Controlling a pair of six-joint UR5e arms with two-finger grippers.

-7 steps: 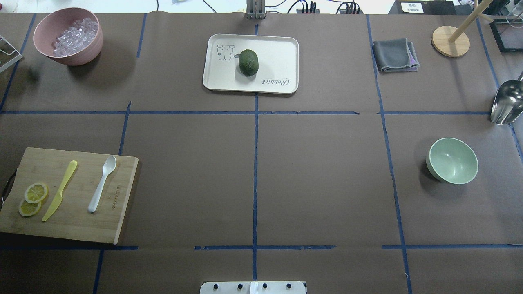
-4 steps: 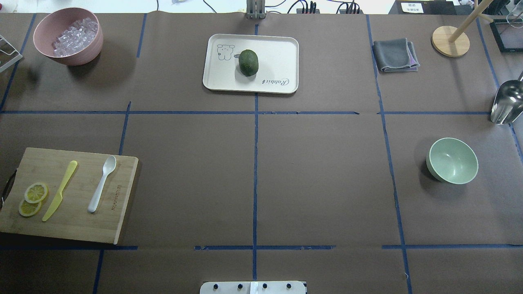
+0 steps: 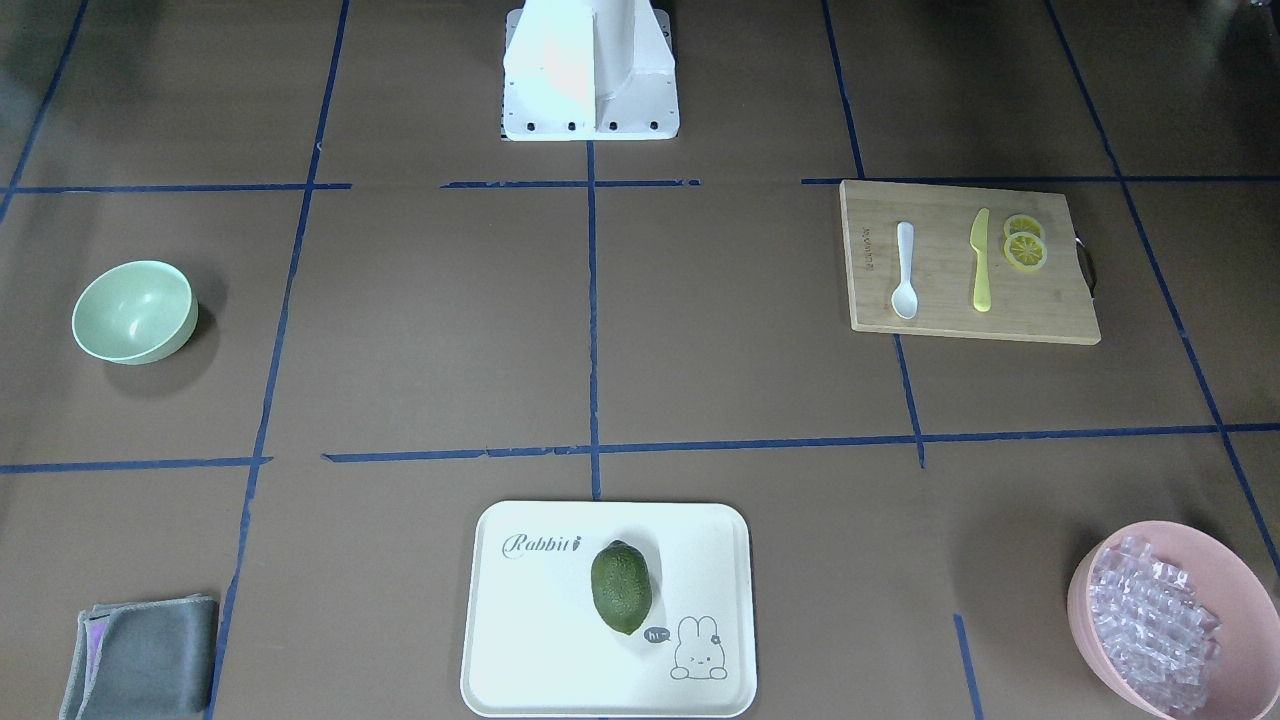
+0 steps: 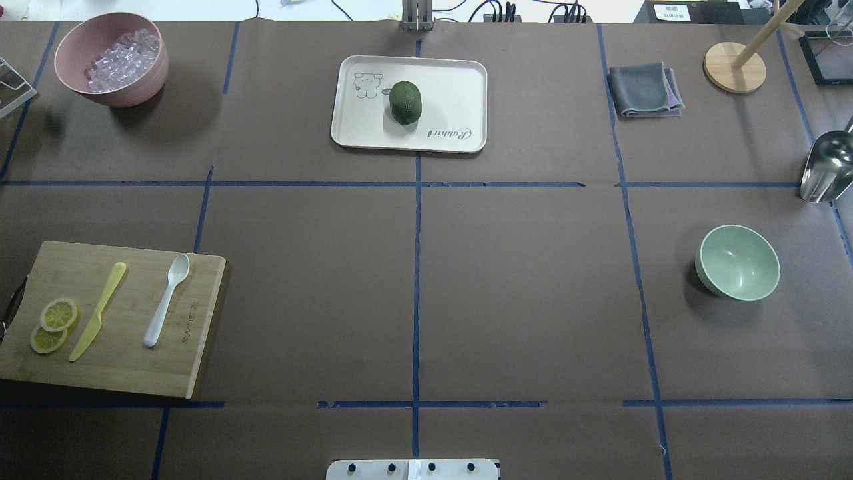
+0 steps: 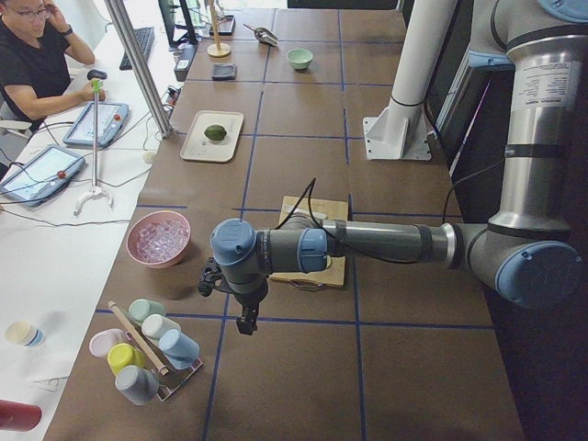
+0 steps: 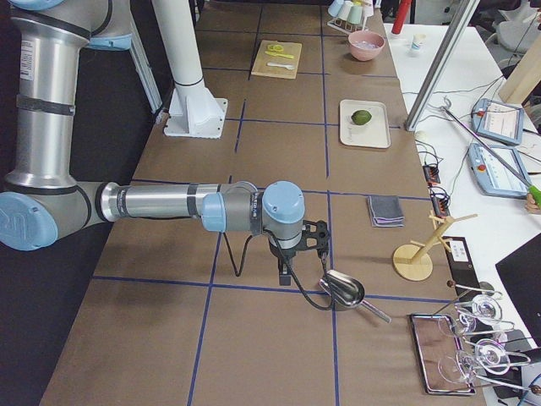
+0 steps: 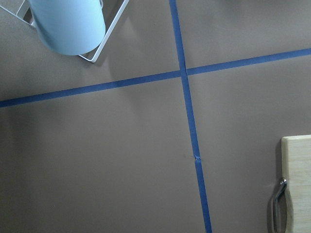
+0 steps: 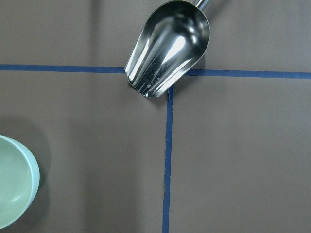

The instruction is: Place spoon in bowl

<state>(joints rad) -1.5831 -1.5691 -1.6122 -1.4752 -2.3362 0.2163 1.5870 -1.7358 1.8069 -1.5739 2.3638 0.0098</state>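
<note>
Front-facing: the spoon (image 3: pixel 904 271) lies flat on the cutting board (image 3: pixel 1045 308), just beside the yellow knife (image 3: pixel 981 260). The bowl (image 3: pixel 133 310) stands upright and empty, well apart on the robot's right side.
Overhead: no arm is over the table. The spoon's handle points toward the robot, probably the easier end to pinch.
Exterior left: the left gripper (image 5: pixel 244 323) hangs over bare table near the board, so it is the likelier arm for the pick. Its finger spacing cannot be told.
Exterior right: the right gripper (image 6: pixel 282 275) hovers by the metal scoop (image 6: pixel 342 289). Its finger spacing cannot be told either.
Left wrist: only the board's handled end shows.
Right wrist: the bowl's rim sits at the frame's edge.
</note>
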